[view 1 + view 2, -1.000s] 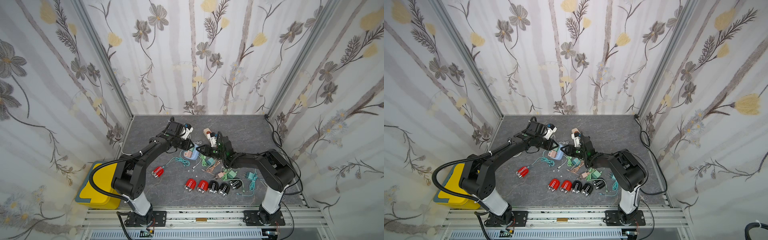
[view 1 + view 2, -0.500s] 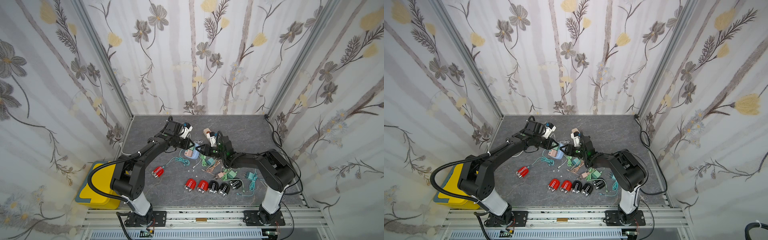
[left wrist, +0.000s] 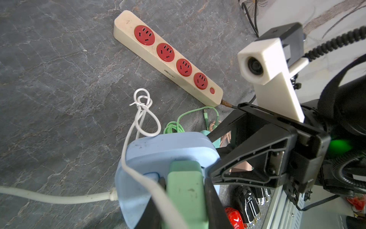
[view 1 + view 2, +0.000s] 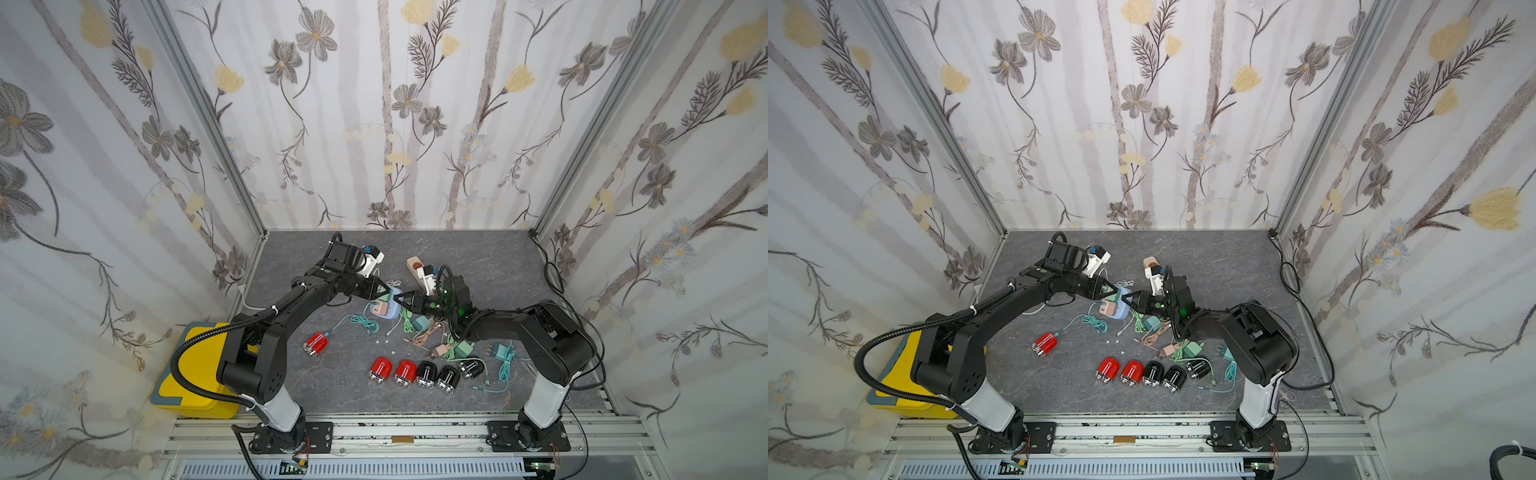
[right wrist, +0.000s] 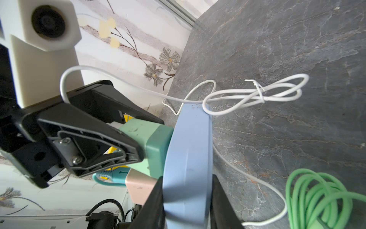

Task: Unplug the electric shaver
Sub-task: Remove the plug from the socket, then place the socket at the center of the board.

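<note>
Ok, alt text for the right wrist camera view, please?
The right gripper clamps a blue socket block while the left gripper pinches a green plug seated in it. A white cord lies looped on the grey table.

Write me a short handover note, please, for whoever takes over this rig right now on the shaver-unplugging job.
Left gripper: shut on the green adapter, seated in the blue socket block.
Right gripper: clamped across that block's two flat faces.
Red shaver lies on the table, teal cable running towards the block; a teal plug sits in the pink adapter beside the green one.
Done: both grips set. Left: both adapters are in the block, so pulling apart looks next; which one feeds the shaver is unclear.
</note>
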